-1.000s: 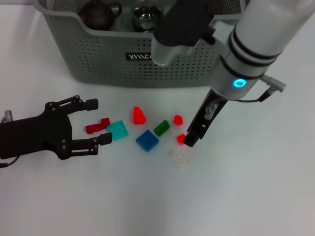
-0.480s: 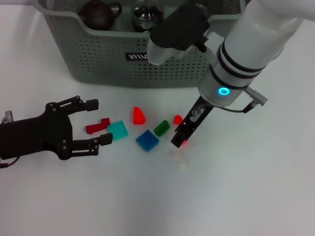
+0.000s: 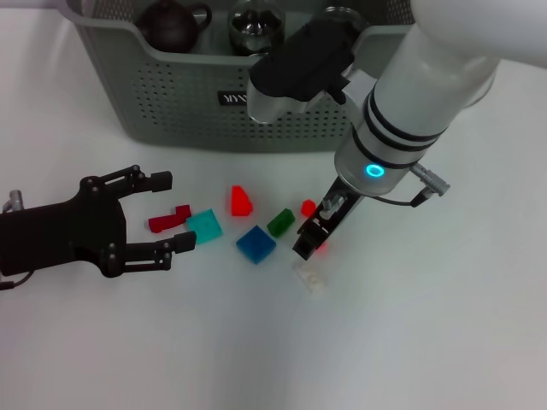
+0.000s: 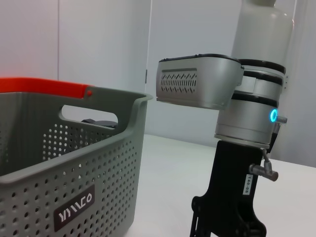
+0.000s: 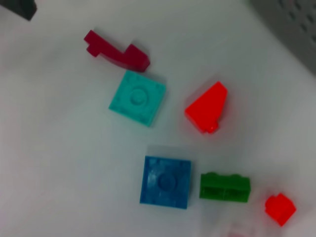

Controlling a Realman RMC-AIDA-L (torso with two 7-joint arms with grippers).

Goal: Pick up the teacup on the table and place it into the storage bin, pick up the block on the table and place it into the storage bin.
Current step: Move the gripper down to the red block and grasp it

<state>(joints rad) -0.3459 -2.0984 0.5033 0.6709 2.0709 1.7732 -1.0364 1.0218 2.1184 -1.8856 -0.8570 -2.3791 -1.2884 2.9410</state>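
Two arms share a smooth white bench (image 3: pixel 427 342). Largest on it is the storage bin (image 3: pixel 171 94), a grey-green plastic basket with walls pierced by rows of small holes and a black label lettered in white; it stands at the far edge, and a dark round teapot (image 3: pixel 171 21) and a clear glass pitcher (image 3: pixel 255 24) sit inside it. The teacup cannot be made out for certain.

The right arm, white cylinders banded in black with a glowing blue ring, reaches down in front of the bin. Its right gripper (image 3: pixel 308 243) is a slim black tip low over the blocks, covering part of a small red block (image 3: pixel 320 248); whether its fingers are spread or pinched cannot be told. Since a second ago it has shifted toward the robot's left and a little nearer the clear block (image 3: pixel 310 277).

The left gripper (image 3: pixel 162 211), black and matte, lies at the left with its fingers spread wide, unmoved, beside the dark red block (image 5: pixel 116 51).

Glossy plastic blocks lie scattered near the bin, where they were: a blue square (image 5: pixel 166 181), a teal square (image 5: pixel 138 98), a red wedge (image 5: pixel 207 108), a green brick (image 5: pixel 224 187), and a small red cube (image 5: pixel 280 208).
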